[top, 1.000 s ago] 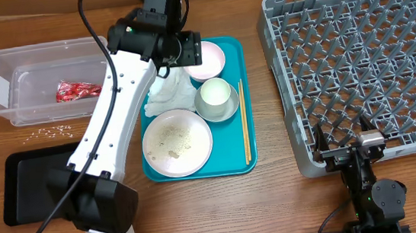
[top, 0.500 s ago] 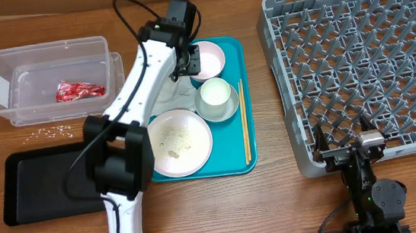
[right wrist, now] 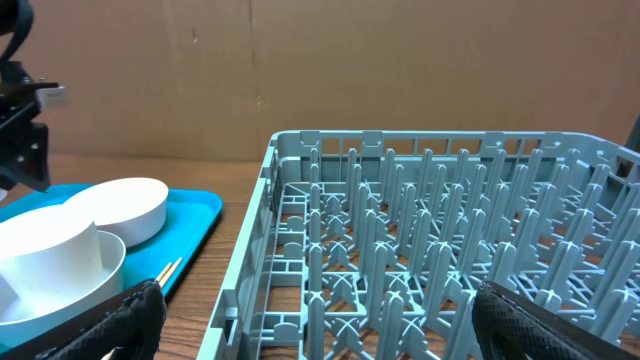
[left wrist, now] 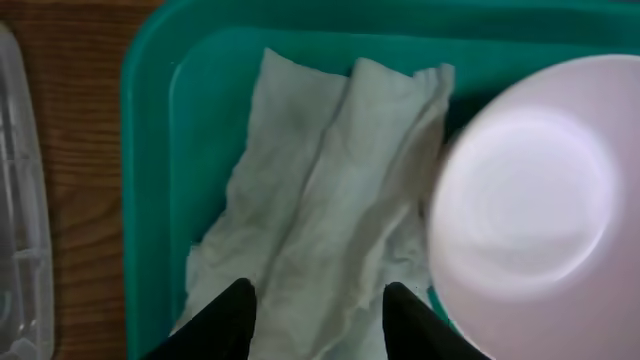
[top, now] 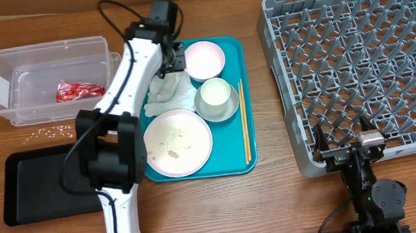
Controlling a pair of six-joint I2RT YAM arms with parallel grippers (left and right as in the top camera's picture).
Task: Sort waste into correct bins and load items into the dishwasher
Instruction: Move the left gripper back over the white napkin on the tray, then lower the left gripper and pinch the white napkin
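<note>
Clear tub (top: 5, 75) at wooden table's (top: 277, 201) left edge holds red scrap (top: 79, 90) | my left gripper (left wrist: 320, 310) hovers open above napkin (left wrist: 330, 200) in teal tray's (top: 235, 163) back-left corner, not pinching it | right gripper (top: 341, 130) spread wide at dish rack's (top: 364, 63) front edge | cardboard wall (right wrist: 400, 70) behind

Teal tray (top: 230, 146) flat on wooden table (top: 278, 209); brown cardboard backdrop (right wrist: 300, 70) behind.
</note>
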